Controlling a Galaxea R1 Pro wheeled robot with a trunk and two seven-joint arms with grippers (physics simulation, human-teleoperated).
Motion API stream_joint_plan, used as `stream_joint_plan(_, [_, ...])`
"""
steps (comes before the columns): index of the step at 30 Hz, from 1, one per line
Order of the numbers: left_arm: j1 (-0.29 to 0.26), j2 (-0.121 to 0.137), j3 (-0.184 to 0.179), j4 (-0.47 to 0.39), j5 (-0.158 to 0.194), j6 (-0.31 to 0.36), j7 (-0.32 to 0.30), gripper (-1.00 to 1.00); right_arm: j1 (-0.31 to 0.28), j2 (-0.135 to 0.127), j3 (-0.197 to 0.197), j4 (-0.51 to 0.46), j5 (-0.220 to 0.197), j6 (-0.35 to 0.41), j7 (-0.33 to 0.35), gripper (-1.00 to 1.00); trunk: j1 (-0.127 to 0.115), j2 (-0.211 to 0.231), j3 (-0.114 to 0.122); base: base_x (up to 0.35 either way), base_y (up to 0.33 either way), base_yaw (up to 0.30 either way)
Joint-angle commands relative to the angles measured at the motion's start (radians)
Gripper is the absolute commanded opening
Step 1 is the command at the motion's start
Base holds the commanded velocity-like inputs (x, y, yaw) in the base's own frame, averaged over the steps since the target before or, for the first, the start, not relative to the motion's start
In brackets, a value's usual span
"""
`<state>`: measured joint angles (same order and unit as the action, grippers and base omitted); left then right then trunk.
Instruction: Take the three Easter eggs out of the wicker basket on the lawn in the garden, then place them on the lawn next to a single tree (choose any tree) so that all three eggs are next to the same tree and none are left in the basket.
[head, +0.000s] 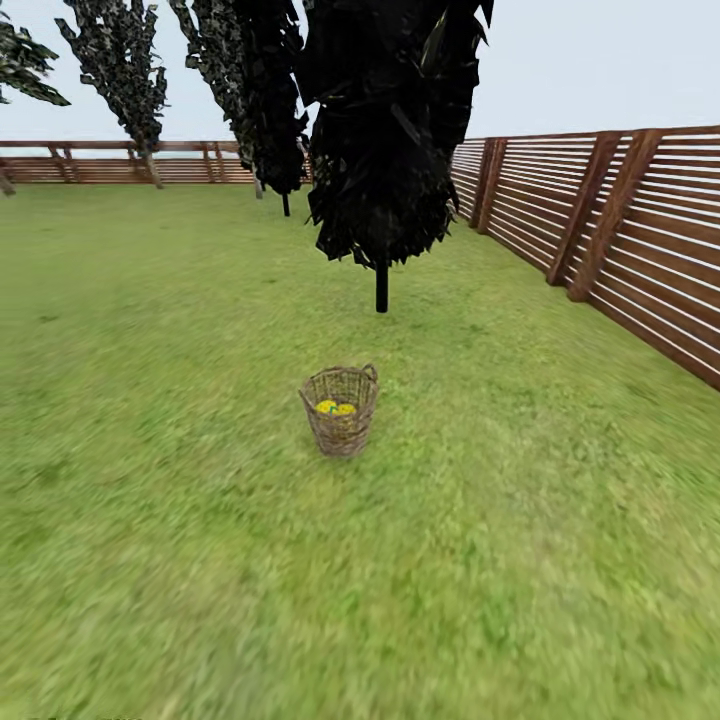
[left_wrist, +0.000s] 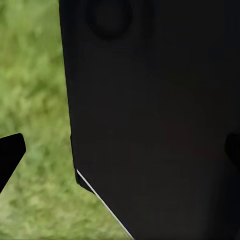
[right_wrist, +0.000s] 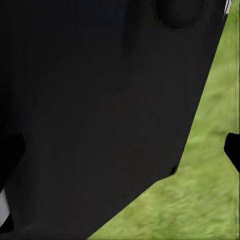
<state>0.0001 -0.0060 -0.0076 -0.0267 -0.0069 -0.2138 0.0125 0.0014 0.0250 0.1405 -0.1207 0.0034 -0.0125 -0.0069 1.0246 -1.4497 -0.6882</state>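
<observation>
Two pincers' spread: cannot tell; wicker basket (head: 340, 412) on lawn (head: 150, 500), fence (head: 620, 230) at right.

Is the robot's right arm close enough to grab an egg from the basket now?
Probably not yet. The wicker basket with the yellow eggs stands some way ahead on the lawn, apart from the robot. The right wrist view shows a dark panel and grass, no basket nearby.

A brown woven basket (head: 340, 420) holds yellow eggs (head: 336, 408) on mottled green lawn (head: 150, 450). The right fence (head: 640, 230) is brown with pale gaps between slats; the conifers (head: 385, 130) are near-black.
</observation>
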Motion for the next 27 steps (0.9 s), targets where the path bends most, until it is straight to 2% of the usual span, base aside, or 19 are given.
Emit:
stream_joint_plan(1, [0.000,0.000,-0.001,0.000,-0.001,-0.002,0.001,1.00,0.000,0.000,0.005,0.000,0.000,-0.001,-0.001,1.00,0.000,0.000,-0.001,0.215,-0.254,0.283])
stream_joint_plan(11, [0.000,0.000,0.000,0.000,-0.001,-0.002,0.001,1.00,0.000,0.000,0.004,0.000,-0.001,-0.001,0.001,1.00,0.000,0.000,-0.004,0.208,-0.258,0.228])
stream_joint_plan(27, [0.000,0.000,0.000,0.000,-0.001,-0.002,0.001,1.00,0.000,0.001,0.004,0.000,-0.006,-0.002,0.000,1.00,0.000,0.000,-0.005,0.204,-0.260,0.022])
